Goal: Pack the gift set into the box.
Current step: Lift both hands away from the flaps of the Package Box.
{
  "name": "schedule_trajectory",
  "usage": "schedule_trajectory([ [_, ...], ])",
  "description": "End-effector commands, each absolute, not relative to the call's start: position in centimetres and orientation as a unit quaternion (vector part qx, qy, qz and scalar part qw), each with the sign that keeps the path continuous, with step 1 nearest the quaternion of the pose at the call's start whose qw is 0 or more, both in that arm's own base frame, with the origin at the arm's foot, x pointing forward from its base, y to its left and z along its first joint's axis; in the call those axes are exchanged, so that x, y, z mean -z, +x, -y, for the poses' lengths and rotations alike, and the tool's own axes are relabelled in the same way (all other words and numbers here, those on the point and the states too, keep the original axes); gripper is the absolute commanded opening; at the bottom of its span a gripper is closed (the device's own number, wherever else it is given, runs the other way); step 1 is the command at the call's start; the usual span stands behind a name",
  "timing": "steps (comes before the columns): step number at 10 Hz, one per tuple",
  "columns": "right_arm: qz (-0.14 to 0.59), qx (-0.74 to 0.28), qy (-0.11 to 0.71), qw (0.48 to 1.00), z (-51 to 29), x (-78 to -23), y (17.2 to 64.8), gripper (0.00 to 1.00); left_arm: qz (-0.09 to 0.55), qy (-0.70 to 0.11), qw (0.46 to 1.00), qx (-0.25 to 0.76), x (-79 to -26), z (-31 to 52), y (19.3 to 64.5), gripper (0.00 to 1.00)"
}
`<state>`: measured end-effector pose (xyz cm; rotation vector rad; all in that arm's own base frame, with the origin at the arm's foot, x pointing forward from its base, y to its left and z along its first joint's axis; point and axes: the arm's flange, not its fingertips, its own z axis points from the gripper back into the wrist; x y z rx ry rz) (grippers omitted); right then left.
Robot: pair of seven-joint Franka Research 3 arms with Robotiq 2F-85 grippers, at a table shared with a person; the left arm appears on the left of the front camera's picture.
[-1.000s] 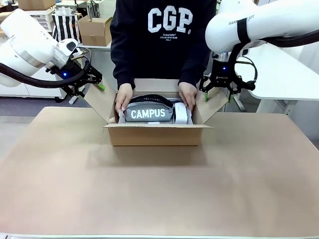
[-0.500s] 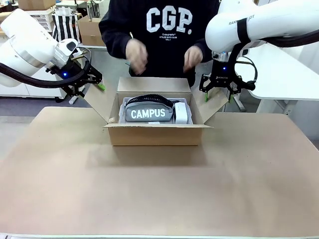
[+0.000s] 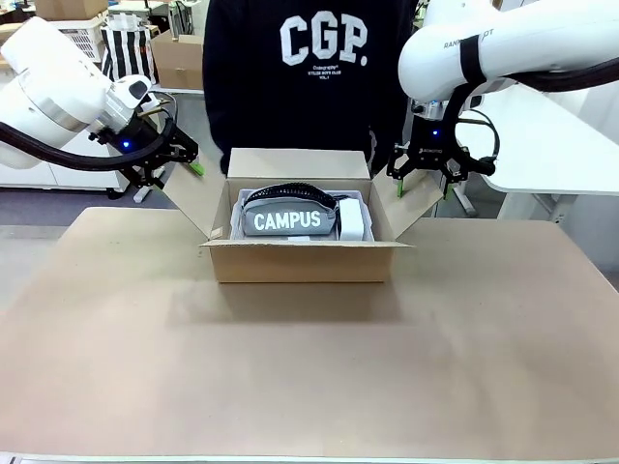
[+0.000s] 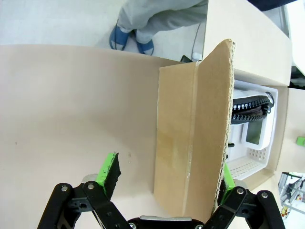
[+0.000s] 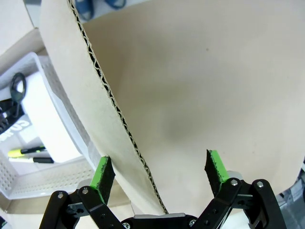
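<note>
The box (image 3: 302,261) stands open at the table's far middle with its flaps spread. Inside it lies the gift set: a grey pouch (image 3: 287,220) printed CAMPUS in a white basket (image 3: 354,220). My left gripper (image 3: 172,172) is open astride the left flap (image 4: 190,133), whose corrugated edge runs close to one green pad (image 4: 228,179). My right gripper (image 3: 423,186) is open astride the right flap (image 5: 190,86), and the flap's edge passes between its pads. The white basket (image 5: 43,124) shows beside that flap. A person in a dark sweatshirt (image 3: 319,68) stands behind the box, with no hands in it.
The brown table (image 3: 309,367) stretches wide in front of the box. Behind at the left are a smaller carton (image 3: 184,60) and a striped bag (image 3: 128,50). A white table (image 3: 542,145) stands at the right.
The person's hands, which held the pouch and basket in the box, lifted out and drew back out of sight. The gift set stays in the box. Neither gripper moved.
</note>
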<state>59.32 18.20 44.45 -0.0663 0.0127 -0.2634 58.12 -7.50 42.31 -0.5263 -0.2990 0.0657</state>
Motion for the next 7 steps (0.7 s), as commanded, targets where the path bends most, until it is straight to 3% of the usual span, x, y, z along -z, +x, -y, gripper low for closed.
schedule_trajectory([
  [1, -0.005, 0.140, -0.043, 0.989, -18.18, -44.69, 59.68, 1.00, 0.150, -0.255, 0.955, -0.036, -42.44, 7.41, 57.95, 1.00],
  [7, -0.005, 0.140, -0.043, 0.989, -18.18, -44.69, 59.68, 1.00, 0.150, -0.255, 0.955, -0.036, -42.44, 7.41, 57.95, 1.00],
])
